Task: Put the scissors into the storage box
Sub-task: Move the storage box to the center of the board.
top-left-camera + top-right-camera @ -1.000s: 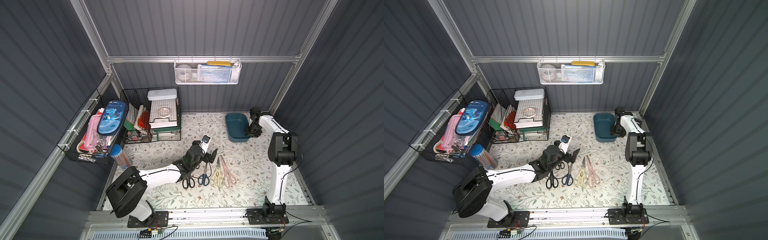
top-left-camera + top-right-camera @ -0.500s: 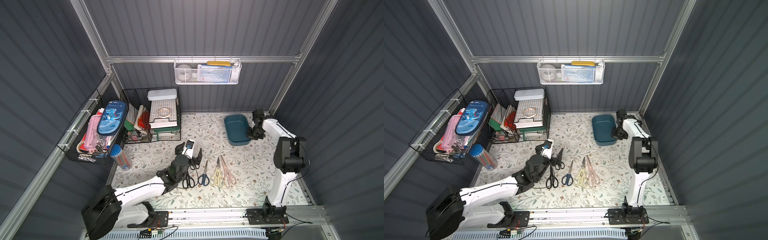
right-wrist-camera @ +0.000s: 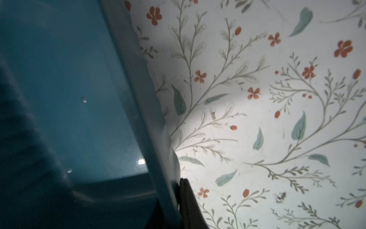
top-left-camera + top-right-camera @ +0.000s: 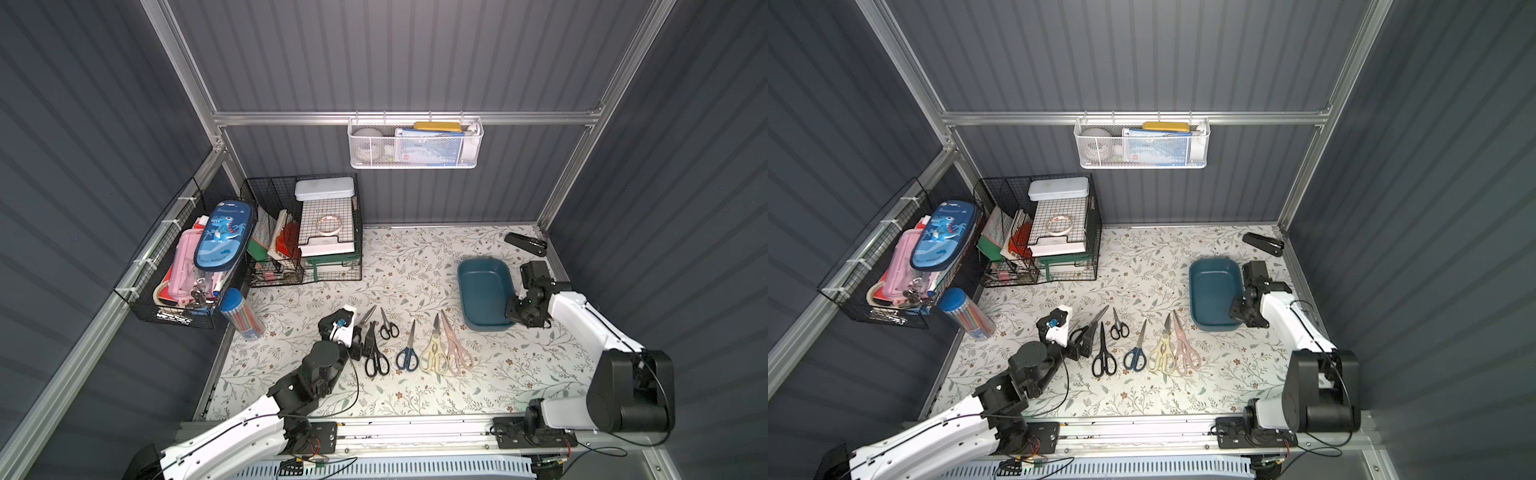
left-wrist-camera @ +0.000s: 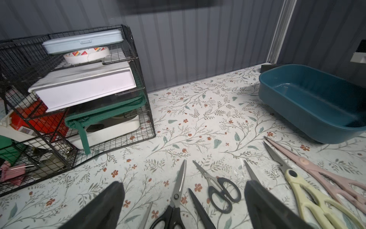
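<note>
A pencil case [image 4: 222, 232] is showing "Dinosaur"; right gripper [image 4: 513, 311] is pinching the teal storage box [image 4: 484, 291] rim; left gripper [image 5: 184, 188] is gaping wide, empty, above steel-bladed scissors [image 4: 377, 357].

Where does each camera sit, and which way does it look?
Top views: high over the front edge, looking down on the whole table; left arm and right arm show.
Left wrist: low over the scissors, facing the wire basket and storage box; the open left gripper shows.
Right wrist: pressed close to the storage box; the right gripper, shut on its rim, shows.
Shared: both wrist views, and both top views, show the storage box.
</note>
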`<state>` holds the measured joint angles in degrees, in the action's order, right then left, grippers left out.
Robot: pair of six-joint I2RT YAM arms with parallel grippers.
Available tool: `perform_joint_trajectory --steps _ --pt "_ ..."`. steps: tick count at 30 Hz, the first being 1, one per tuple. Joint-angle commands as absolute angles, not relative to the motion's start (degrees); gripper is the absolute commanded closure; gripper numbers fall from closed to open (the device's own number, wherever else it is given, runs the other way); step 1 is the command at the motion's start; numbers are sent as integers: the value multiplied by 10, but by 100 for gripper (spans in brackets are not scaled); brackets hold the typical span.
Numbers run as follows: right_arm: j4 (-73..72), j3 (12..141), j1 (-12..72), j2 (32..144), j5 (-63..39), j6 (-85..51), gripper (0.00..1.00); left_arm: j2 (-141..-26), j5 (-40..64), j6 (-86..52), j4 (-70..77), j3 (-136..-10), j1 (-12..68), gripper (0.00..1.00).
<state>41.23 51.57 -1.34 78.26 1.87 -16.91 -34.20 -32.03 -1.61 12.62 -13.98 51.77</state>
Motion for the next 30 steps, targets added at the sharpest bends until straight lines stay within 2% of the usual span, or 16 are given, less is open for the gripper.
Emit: perform_joint_trajectory --steps 1,12,16,18,20,25,28,30 --pt "420 498 -12 777 16 -177 100 -323 -239 -49 93 -109 517 1" --pt "451 504 -18 808 5 -184 100 -397 -191 -36 106 -130 517 1" --pt "477 531 -18 836 54 -192 72 -428 -187 -36 107 -142 516 1" --pt "488 548 -18 839 70 -186 55 -435 -189 -36 108 -143 516 1" --pt "501 575 -18 834 114 -182 44 -438 -197 -37 113 -143 517 1" --pt "438 601 -17 818 75 -135 43 -441 -208 -36 122 -141 516 1" --pt "448 643 -16 860 46 -123 45 -444 -207 -35 123 -142 517 0" --pt "488 691 -16 909 67 -123 47 -443 -207 -35 123 -142 517 1"
